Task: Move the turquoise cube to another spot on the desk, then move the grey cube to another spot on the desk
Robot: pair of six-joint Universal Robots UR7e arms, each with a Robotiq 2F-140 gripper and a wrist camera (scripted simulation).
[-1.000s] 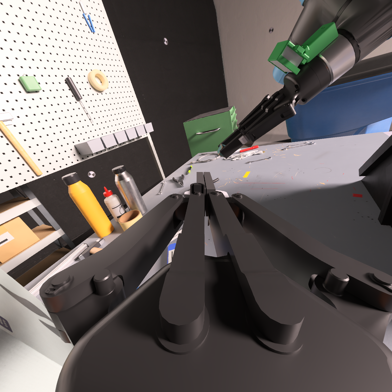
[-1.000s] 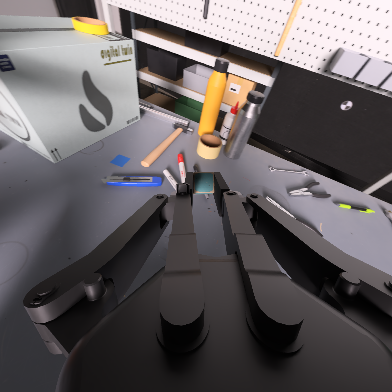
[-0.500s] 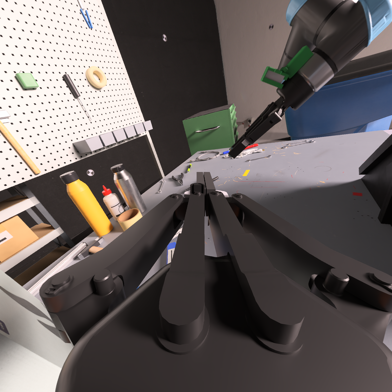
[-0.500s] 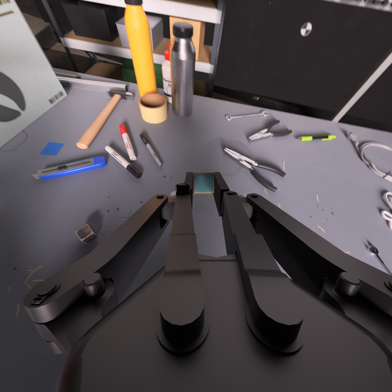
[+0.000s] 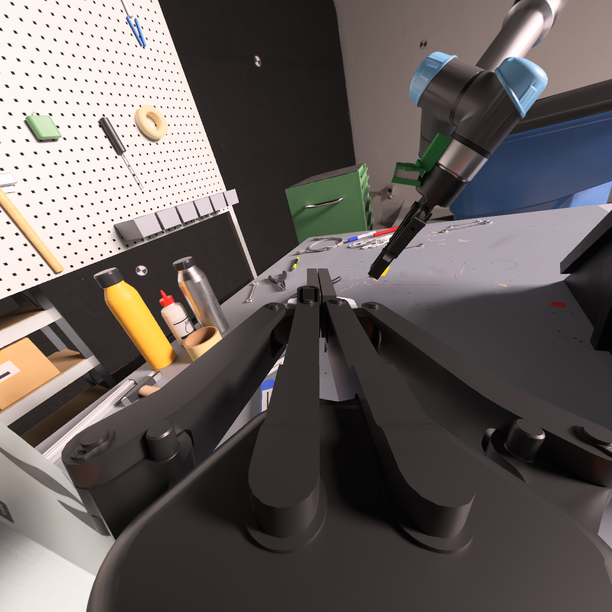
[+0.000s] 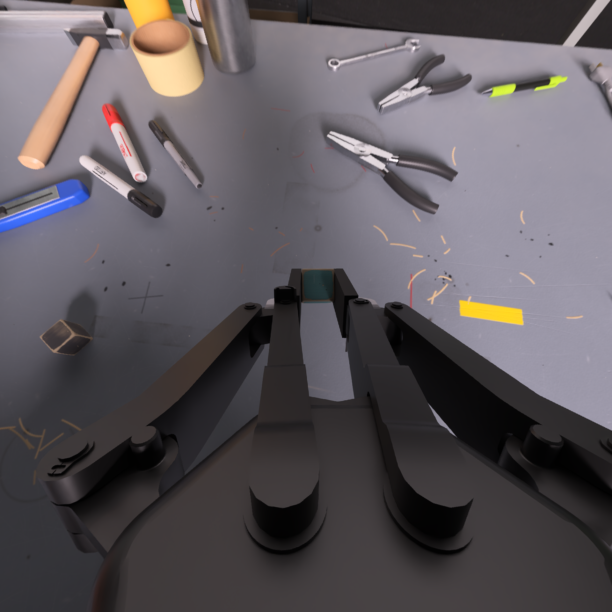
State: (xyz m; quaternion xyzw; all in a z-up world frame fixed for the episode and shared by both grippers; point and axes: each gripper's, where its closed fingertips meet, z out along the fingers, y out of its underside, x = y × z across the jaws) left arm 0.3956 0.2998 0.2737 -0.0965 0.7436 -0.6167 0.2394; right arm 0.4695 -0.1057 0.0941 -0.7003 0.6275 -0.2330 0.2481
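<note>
R gripper (image 6: 317, 285) clamps the turquoise cube (image 6: 316, 285) just above the desk (image 6: 231, 251), left of the yellow tape strip (image 6: 491, 312), apparently lowering it to a bare patch for release. Grey cube (image 6: 65, 336) waits farther left of the strip, untouched. L gripper (image 5: 317, 281) idles w/ jaws together, empty.

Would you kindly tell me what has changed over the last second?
The right claw, shut on the small turquoise cube throughout, swung away from the shelf and came down close to the grey desk. The left claw stayed shut; the dark grey cube lies untouched.
</note>
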